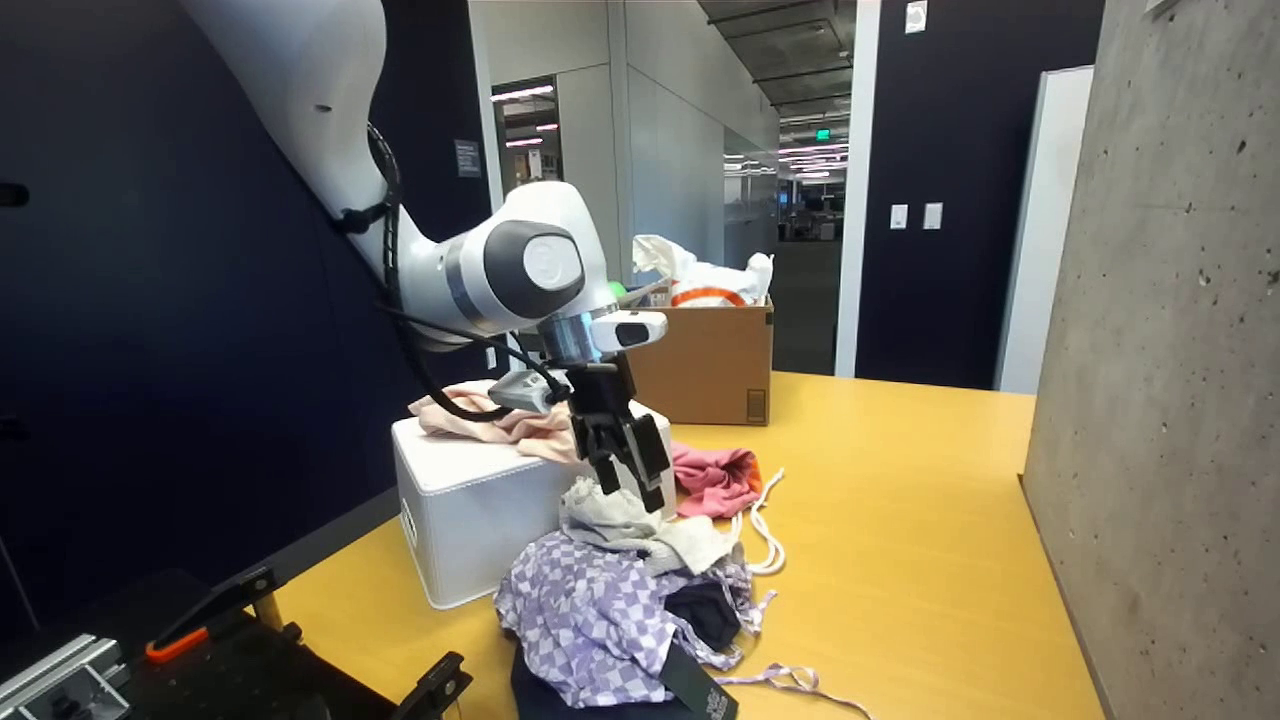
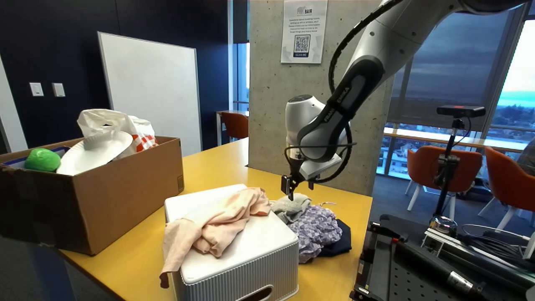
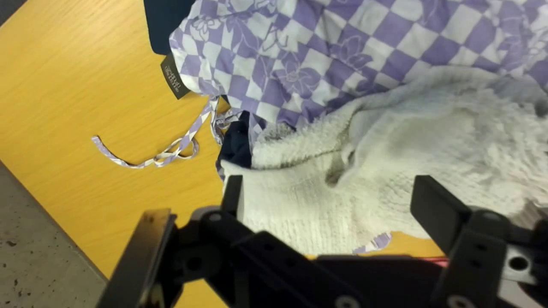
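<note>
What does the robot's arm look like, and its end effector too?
The arm is white and rounded, with dark grey patches, EMIKA lettering in an exterior view, and a black cable strapped along it. The end effector is black, with two blocky fingers.

I count peach cloth (image 2: 217, 234), grey cloth (image 3: 398, 154), checked cloth (image 3: 342, 47), pink cloth (image 1: 715, 480), one each; navy cloth (image 2: 340, 240), one, perhaps two, partly covered. White box (image 2: 246, 267), one; cardboard box (image 2: 125, 196), one; orange chairs (image 2: 464, 167), three.

Grey garment (image 3: 394, 158): cropped by wrist view's right edge. Navy cloth (image 3: 168, 25): partly covered. Tag (image 3: 174, 78): lettering cannot be read.
</note>
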`<state>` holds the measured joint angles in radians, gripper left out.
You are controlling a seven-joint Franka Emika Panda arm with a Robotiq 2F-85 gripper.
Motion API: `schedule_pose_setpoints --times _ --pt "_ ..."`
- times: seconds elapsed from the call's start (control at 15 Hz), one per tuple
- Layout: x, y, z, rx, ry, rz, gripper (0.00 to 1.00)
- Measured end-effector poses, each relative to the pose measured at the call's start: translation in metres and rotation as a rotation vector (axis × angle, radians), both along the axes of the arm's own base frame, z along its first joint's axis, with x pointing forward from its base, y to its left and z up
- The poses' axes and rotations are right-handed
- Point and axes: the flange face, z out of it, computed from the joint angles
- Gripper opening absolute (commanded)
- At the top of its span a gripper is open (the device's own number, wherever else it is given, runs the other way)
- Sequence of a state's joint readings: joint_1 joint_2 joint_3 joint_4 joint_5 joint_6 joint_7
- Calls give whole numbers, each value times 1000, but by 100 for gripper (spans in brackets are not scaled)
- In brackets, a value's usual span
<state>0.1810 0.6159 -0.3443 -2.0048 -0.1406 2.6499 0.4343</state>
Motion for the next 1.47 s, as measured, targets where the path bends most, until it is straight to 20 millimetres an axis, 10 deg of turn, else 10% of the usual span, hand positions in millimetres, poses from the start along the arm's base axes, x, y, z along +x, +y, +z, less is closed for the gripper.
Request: schedule_pose_setpoints --times 0.67,1.47 --pt "-18 105 61 -32 -45 246 100" --pt "15 173 27 -133 -45 451 100"
